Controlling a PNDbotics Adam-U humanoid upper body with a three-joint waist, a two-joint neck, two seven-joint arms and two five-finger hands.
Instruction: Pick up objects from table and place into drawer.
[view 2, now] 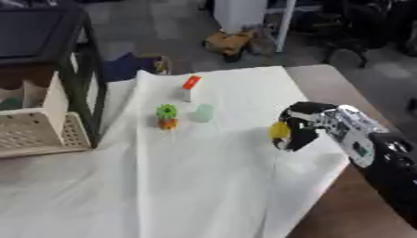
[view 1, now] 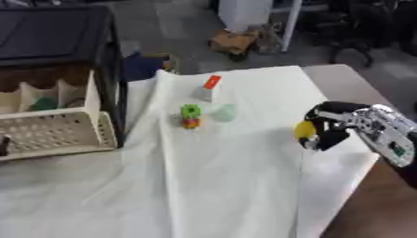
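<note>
Right hand [view 1: 330,125] is seen at the right side of the white cloth [view 1: 228,186], fingertips pinching a small yellow object [view 1: 305,129] held above the cloth. Left hand is not visible in either view.

Handling, as judged: the yellow object appears small, rounded and light; probably rigid, possibly smooth, so slip is to be expected if the grasp is eased. It is pinched at the fingertips, with most of it showing in front of the fingers.

Still on the tabletop: a green-and-orange piece [view 1: 191,115], a pale green object [view 1: 224,112] just beside it, and a white block with an orange top [view 1: 208,88] beyond. The drawer [view 1: 57,132], a perforated cream tray, is pulled open at the left, well apart from the hand.

View differences: something green [view 1: 45,103] in a compartment behind the drawer is shown more fully in the left eye view; more of the right forearm is shown in the right eye view.
</note>
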